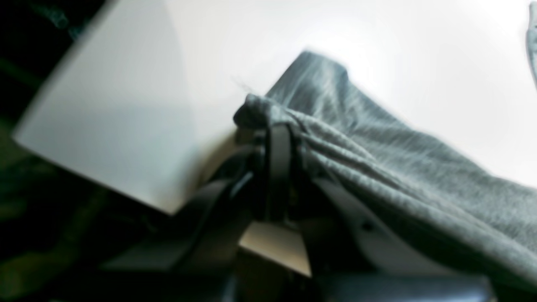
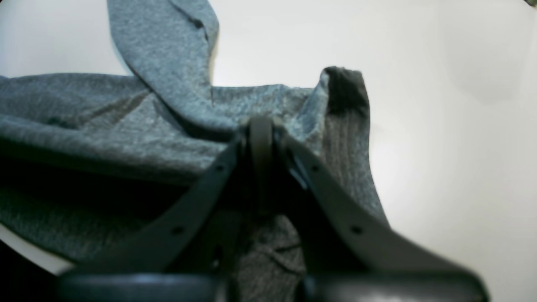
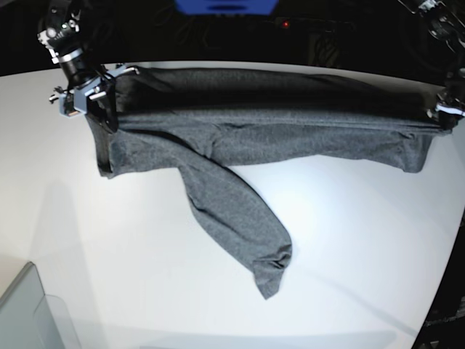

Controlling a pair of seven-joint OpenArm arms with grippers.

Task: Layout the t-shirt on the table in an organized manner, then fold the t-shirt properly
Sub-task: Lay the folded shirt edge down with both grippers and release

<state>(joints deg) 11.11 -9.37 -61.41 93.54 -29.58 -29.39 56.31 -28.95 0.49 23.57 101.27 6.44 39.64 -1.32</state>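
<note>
Left wrist view: left end effector (image 1: 275,138) clamped on a bunched corner of the t-shirt (image 1: 377,159); cloth runs off to the right over the white surface (image 1: 126,117), pic blurry

Right wrist view: right end effector (image 2: 260,130) pinched together on a fold of the shirt, one sleeve (image 2: 168,54) trailing away over the surface

Base view: shirt stretched across the far side of the surface btwn both end effectors, w/ a sleeve (image 3: 236,218) lying diagonally toward the near side; translucent grey bin corner (image 3: 33,313) at the near left
</note>
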